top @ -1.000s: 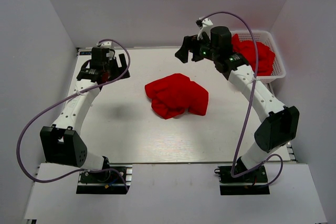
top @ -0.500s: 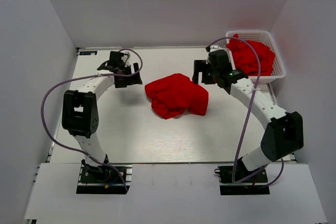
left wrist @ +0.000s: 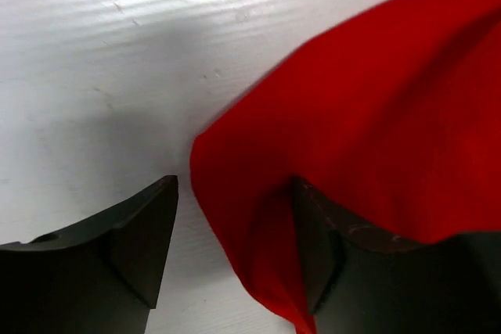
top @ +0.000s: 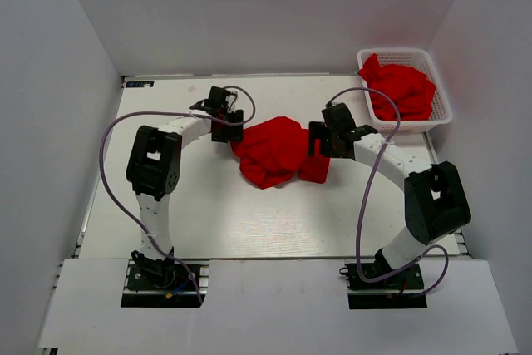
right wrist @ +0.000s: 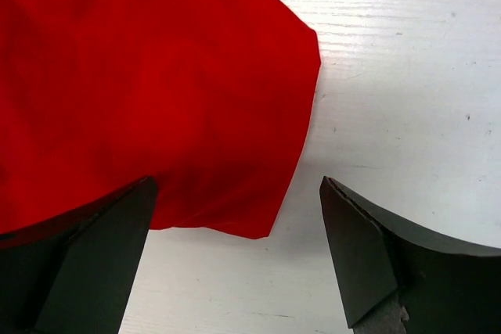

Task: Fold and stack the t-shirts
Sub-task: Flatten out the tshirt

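Note:
One crumpled red t-shirt [top: 274, 151] lies bunched in the middle of the white table [top: 208, 205]. My left gripper [top: 231, 132] is down at its left edge. In the left wrist view a fold of that t-shirt [left wrist: 376, 115] lies between the fingers of the left gripper [left wrist: 235, 193], which still stand apart, the right finger touching the cloth. My right gripper [top: 316, 140] is at the shirt's right edge. The right wrist view shows the right gripper [right wrist: 237, 189] wide open, with a corner of the t-shirt [right wrist: 156, 76] reaching in between its fingers. More red t-shirts [top: 403, 89] are heaped in the basket.
A white lattice basket [top: 366, 56] stands at the back right corner of the table. White walls close in the left, back and right sides. Both arm bases sit at the near edge.
Both arms came down to the crumpled t-shirt, the left to its left edge, the right to its right edge. The left fingers have narrowed around the cloth edge.

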`<state>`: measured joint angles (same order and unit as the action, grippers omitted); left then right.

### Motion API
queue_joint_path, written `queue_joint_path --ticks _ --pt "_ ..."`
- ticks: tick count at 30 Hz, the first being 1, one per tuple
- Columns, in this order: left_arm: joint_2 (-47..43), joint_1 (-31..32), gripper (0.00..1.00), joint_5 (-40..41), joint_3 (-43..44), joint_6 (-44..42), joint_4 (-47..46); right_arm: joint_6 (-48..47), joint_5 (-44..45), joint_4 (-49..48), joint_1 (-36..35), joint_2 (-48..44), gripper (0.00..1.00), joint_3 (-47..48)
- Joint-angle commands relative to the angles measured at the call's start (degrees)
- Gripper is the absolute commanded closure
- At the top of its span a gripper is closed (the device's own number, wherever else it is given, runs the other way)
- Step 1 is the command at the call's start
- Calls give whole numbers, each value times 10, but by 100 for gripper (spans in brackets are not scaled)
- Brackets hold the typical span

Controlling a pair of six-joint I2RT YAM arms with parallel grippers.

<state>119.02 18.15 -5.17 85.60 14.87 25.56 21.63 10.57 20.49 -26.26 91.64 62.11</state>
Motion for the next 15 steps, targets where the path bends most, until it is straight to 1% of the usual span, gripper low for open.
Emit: queue_joint_path --ticks 1,3,5,6,8,9,10,11,15 --pt "-23 7 32 12 -40 5 -17 22 27 -28 2 -8 10 0" --pt "-29 18 38 2 -67 13 -27 21 38 -26 2 -15 10 -8" --pt "-29 25 51 8 -73 19 -27 22 39 -19 2 -19 10 -11" --pt "-24 25 64 14 -79 19 -27 25 45 -14 2 -21 10 -16" --pt "-18 30 77 20 -79 24 -22 25 43 -16 3 -25 10 -26" --pt "-18 30 92 20 -79 32 -22 25 38 -21 3 -26 10 -29" --pt "-18 30 99 20 -79 32 -22 24 34 -22 3 -26 10 -33" --pt "-18 30 100 27 -79 38 -22 19 29 -21 2 -24 11 -37" --pt "-31 30 100 32 -73 38 -22 8 10 -32 3 -30 11 -54"
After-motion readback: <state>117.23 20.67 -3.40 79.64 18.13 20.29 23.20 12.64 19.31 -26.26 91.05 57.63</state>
